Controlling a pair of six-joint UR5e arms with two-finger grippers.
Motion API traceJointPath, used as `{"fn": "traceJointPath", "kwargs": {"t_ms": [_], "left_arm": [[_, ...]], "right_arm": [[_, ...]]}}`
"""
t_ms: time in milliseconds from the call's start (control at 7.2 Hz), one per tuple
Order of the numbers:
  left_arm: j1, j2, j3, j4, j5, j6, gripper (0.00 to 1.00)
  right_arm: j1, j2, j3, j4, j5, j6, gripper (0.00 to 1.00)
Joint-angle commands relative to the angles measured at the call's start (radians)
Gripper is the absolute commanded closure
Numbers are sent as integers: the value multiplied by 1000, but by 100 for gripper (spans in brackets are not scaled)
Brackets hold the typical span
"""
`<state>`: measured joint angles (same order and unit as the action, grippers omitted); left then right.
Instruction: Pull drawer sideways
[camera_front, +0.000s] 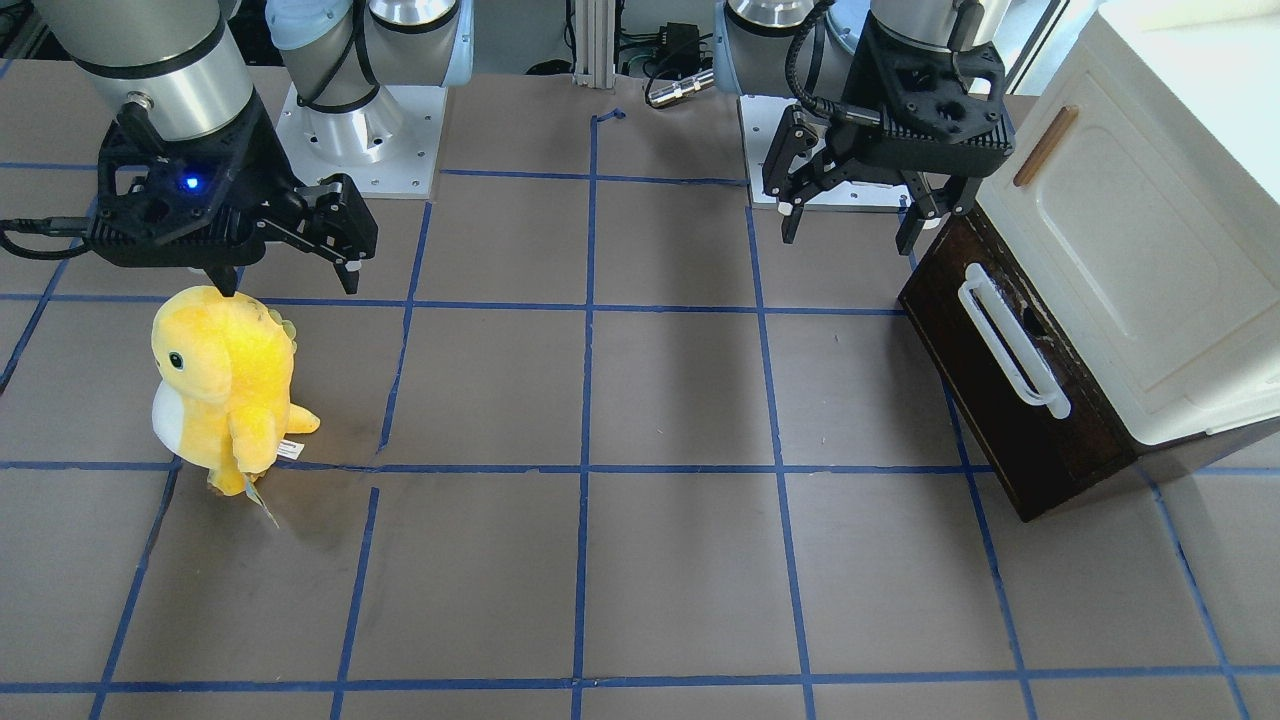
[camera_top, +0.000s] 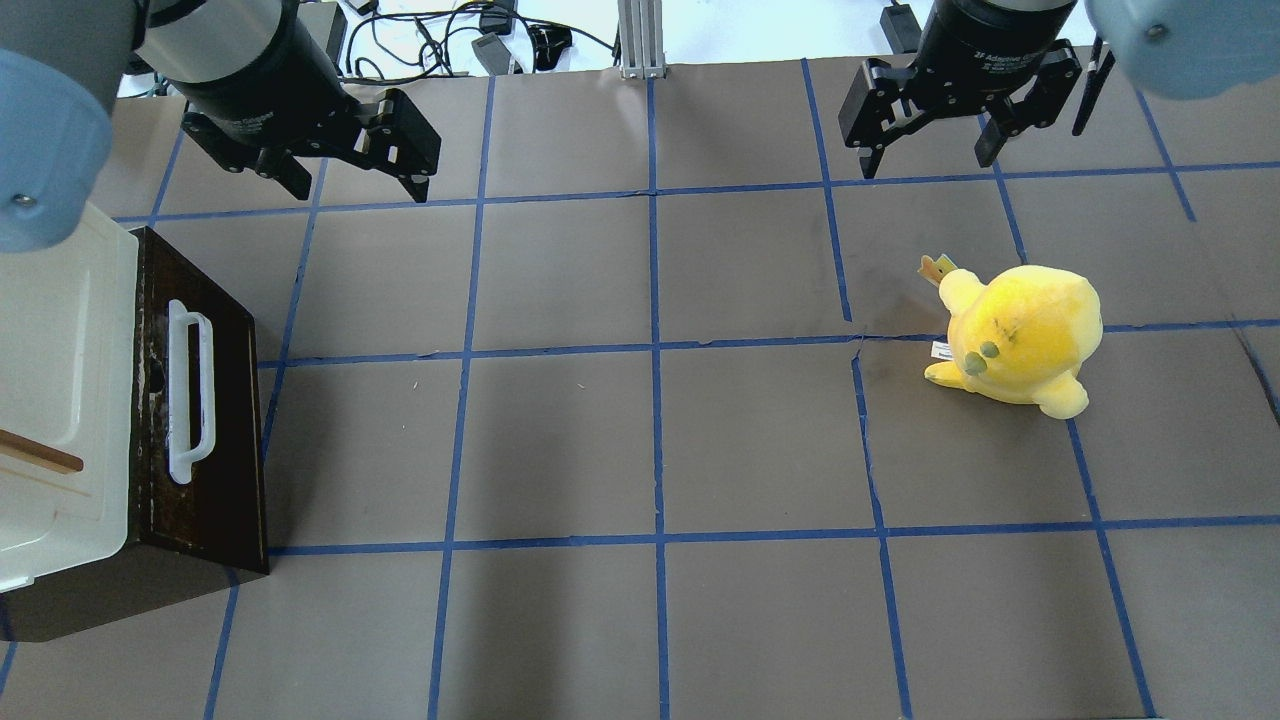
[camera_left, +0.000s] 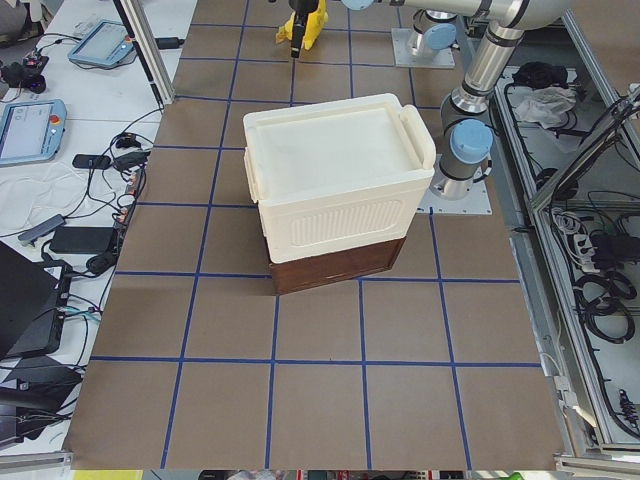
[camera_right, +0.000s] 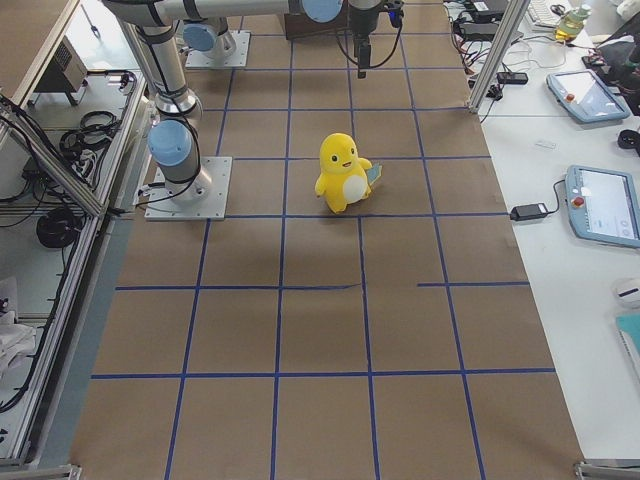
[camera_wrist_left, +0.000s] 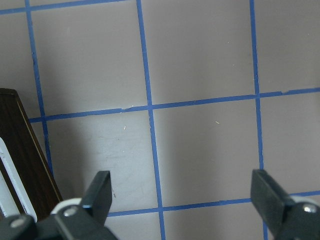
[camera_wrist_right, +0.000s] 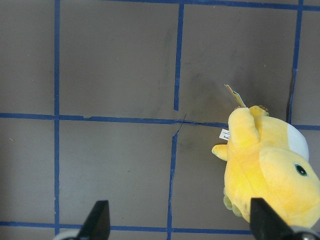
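At the left edge of the table (camera_top: 650, 450), seen from overhead, the drawer (camera_top: 235, 450) sits under a cream cabinet (camera_top: 50, 400). Its dark brown wooden front carries a long white loop handle (camera_top: 190, 392). The left gripper (camera_top: 355, 185) hangs above the table near it, spread wide and holding nothing. The right gripper (camera_top: 928, 165), equally wide, hovers near a yellow plush toy (camera_top: 1015, 335).

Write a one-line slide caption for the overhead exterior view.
Left gripper and right gripper hang open over the table, drawer untouched at left, yellow plush at right.
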<state>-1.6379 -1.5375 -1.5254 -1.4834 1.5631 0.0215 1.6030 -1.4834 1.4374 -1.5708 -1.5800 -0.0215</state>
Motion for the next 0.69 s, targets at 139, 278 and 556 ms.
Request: {"fn": "traceJointPath", "kwargs": {"t_ms": [139, 278, 556], "left_arm": [[-2, 2, -2, -5, 2, 0, 0], [-2, 5, -12, -3, 5, 0, 0], [-2, 4, -12, -12, 5, -33, 0]], "right_arm": [[0, 0, 0, 0, 0, 0, 0], [0, 0, 0, 0, 0, 0, 0], [0, 0, 0, 0, 0, 0, 0]]}}
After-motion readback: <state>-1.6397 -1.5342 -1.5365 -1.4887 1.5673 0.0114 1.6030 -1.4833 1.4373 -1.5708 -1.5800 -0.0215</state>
